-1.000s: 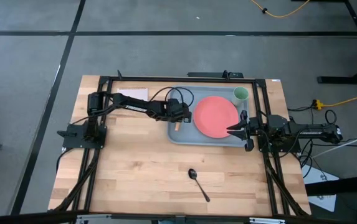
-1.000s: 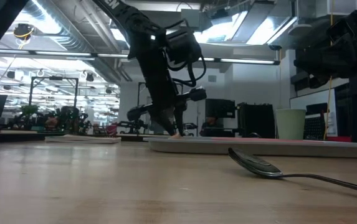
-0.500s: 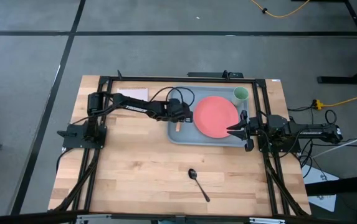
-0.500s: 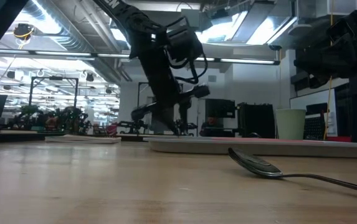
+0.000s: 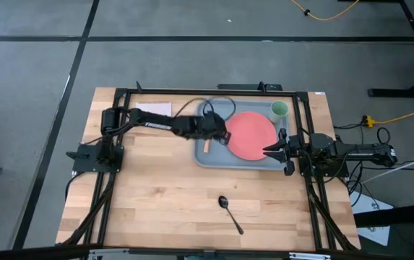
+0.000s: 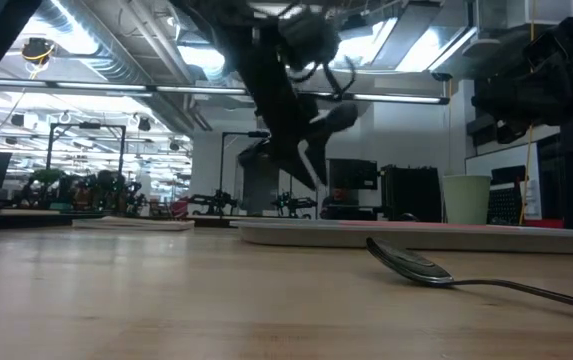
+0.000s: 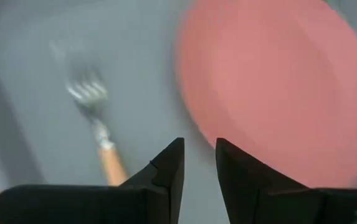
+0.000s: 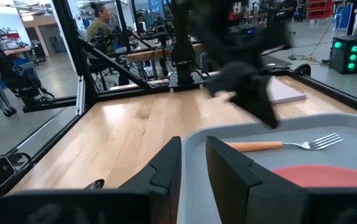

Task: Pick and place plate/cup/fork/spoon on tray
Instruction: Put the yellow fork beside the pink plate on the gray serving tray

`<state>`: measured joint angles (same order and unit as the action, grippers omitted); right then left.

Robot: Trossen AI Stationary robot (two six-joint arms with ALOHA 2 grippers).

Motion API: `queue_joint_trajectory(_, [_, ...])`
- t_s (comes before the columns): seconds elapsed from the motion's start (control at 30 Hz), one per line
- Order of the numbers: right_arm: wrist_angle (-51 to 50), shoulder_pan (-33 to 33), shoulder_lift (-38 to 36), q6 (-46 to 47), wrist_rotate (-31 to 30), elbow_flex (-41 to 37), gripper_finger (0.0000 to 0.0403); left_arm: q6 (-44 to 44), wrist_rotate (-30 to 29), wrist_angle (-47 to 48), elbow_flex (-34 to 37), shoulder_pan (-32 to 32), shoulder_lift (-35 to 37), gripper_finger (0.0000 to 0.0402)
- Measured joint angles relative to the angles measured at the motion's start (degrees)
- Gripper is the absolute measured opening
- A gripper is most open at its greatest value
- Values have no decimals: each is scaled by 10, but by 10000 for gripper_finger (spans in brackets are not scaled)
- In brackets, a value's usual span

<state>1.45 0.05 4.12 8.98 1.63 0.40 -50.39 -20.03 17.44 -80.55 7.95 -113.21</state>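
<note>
The word TROSSEN can be read on the left arm. The tray (image 5: 214,154) sits at the bench's (image 5: 156,195) far right part; on it are the plate (image 5: 251,135), the cup (image 5: 279,109) in its far right corner, and the fork (image 5: 206,145) along its left edge. The spoon (image 5: 230,213) lies alone near the bench's front edge. The left gripper (image 7: 198,163) hangs above the tray between fork and plate, jaws a narrow gap apart, empty. The right gripper (image 8: 192,160) rests by the tray's right rim, slightly parted, empty. The left wrist view is smeared, and the fork's handle is partly hidden behind the fingers.
</note>
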Motion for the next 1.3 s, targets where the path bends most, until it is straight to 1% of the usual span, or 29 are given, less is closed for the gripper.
queue_joint_trajectory(0.07, [0,0,0,12,0,0,79,0,6,-1,0,23,-6,84])
queue_joint_trajectory(0.17, [0,0,0,16,0,0,79,8,50,0,1,61,-11,85])
queue_joint_trajectory(0.3, [0,0,0,14,0,0,79,13,117,-36,1,105,-29,85])
queue_joint_trajectory(0.33, [0,0,0,14,0,0,79,13,131,-65,1,112,-38,85])
queue_joint_trajectory(0.37, [0,0,0,14,0,0,79,12,141,-88,0,114,-45,85])
queue_joint_trajectory(0.43, [0,0,0,14,0,0,79,6,153,-102,0,117,-55,85])
queue_joint_trajectory(0.5, [0,0,0,14,0,0,79,-4,156,-108,0,118,-65,85])
queue_joint_trajectory(0.6, [0,0,0,14,0,0,79,-10,153,-79,0,120,-68,85])
queue_joint_trajectory(0.73, [0,0,0,13,0,0,79,-17,133,-34,0,117,-68,85])
queue_joint_trajectory(0.87, [0,0,0,13,0,0,79,-19,131,-14,0,118,-68,85])
queue_joint_trajectory(1.13, [0,0,0,14,0,0,79,-19,118,-11,0,118,-68,85])
queue_joint_trajectory(1.3, [0,0,0,14,0,0,79,-19,107,10,0,119,-67,85])
